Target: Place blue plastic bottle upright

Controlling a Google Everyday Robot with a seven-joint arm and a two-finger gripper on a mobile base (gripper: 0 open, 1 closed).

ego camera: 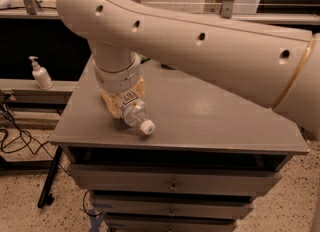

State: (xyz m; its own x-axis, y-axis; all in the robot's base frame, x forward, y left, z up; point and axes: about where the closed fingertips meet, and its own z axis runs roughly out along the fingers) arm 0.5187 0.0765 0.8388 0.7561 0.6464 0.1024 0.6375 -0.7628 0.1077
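Observation:
The blue plastic bottle (134,112) lies on its side near the front left of the grey cabinet top (210,111). Its white cap (147,126) points toward the front edge, and its label with dark print faces up. My gripper (125,98) comes down from the thick beige arm (200,41) and sits over the bottle's body. Its yellowish fingers (112,106) lie against both sides of the bottle. The bottle's base is hidden under the wrist.
A small white pump-dispenser bottle (40,73) stands on a low shelf to the left. Drawers (172,183) sit below the top. Cables (15,141) and a black stand leg (50,183) lie on the floor at left. A greenish object (142,59) peeks out behind the arm.

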